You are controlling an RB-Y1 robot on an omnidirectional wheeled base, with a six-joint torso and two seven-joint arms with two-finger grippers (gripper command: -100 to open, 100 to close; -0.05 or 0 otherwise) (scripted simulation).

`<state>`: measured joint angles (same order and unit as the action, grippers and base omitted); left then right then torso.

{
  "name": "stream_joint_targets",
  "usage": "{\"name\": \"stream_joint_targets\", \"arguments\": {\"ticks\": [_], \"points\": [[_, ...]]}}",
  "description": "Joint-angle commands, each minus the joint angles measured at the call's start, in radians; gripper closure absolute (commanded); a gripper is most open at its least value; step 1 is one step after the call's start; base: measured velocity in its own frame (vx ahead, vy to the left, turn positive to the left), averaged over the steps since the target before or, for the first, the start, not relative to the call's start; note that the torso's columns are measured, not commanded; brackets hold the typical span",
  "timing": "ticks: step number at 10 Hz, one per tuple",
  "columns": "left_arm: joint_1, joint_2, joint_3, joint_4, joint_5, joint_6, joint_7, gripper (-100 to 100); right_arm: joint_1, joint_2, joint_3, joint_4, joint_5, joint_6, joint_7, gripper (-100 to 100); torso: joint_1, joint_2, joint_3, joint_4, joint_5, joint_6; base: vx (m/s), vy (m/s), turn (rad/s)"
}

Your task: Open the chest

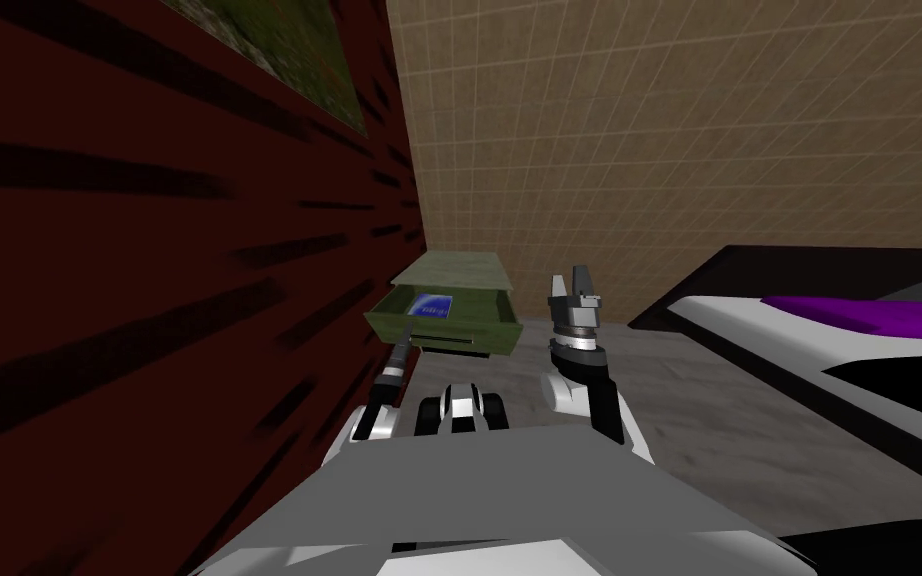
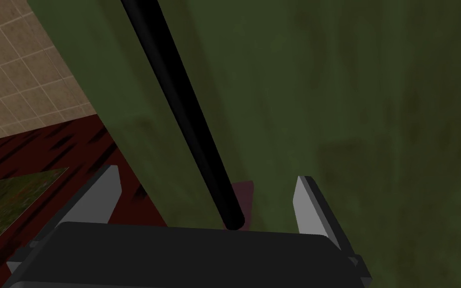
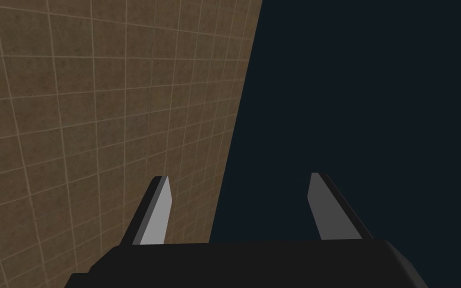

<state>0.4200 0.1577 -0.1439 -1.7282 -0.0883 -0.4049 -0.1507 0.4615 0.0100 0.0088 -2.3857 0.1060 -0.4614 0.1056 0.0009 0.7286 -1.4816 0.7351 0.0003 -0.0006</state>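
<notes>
**Left gripper at the green chest's black bar, fingers spread**

The olive-green box-shaped chest point(image 1: 454, 272) stands on the grey floor point(image 1: 749, 420) in the corner of the room. The dark red streaked wall point(image 1: 149, 300) is tight against its left side and the tan tiled wall point(image 1: 699, 130) is behind it. Its drawer point(image 1: 479, 335) juts out from under the top slab, and a flat blue thing point(image 1: 432, 305) lies inside.

The left arm point(image 1: 389, 385) reaches forward close along the red wall to the drawer's front. At the wrist, the left gripper point(image 2: 207, 175) faces a green surface crossed by a black round bar handle point(image 2: 174, 100). The bar's end lies between the two fingers point(image 2: 308, 205), close to the gripper's dark body. The fingers are spread wide and neither touches the bar. One stands before the red wall, the other before the green face.

The right gripper point(image 1: 574, 283) is raised upright just right of the chest and apart from it, its fingers spread on nothing.

A green-brown framed picture point(image 1: 289, 40) hangs high on the red wall. A black-framed bed with a white cover point(image 1: 749, 330) and a purple pillow point(image 1: 879, 315) lies well off to the right, with bare floor between it and the chest.
</notes>
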Motion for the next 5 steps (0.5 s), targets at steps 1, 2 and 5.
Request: {"name": "stream_joint_targets", "arguments": {"ticks": [1, 2, 5], "points": [[0.02, 0.014, -0.001, -0.072, 0.003, 0.053, 0.007, -100, 0.0, 0.0, 0.0, 0.0, 0.0, 0.0, 0.0, 0, -0.001, 0.001, 0.001, 0.001, 0.0, 0.001, 0.027, -0.009, -0.001], [0.028, 0.019, -0.001, -0.099, 0.005, 0.073, 0.01, -100, 0.0, 0.0, 0.0, 0.0, 0.0, 0.0, 0.0, 0, 0.0, 0.004, 0.003, 0.003, -0.001, 0.001, 0.023, -0.01, -0.009], [0.051, 0.034, -0.003, -0.182, 0.008, 0.131, 0.018, -100, 0.0, 0.0, 0.0, 0.0, 0.0, 0.0, 0.0, 0, -0.001, 0.011, 0.007, 0.004, 0.0, 0.001, 0.01, -0.006, -0.007]]}}
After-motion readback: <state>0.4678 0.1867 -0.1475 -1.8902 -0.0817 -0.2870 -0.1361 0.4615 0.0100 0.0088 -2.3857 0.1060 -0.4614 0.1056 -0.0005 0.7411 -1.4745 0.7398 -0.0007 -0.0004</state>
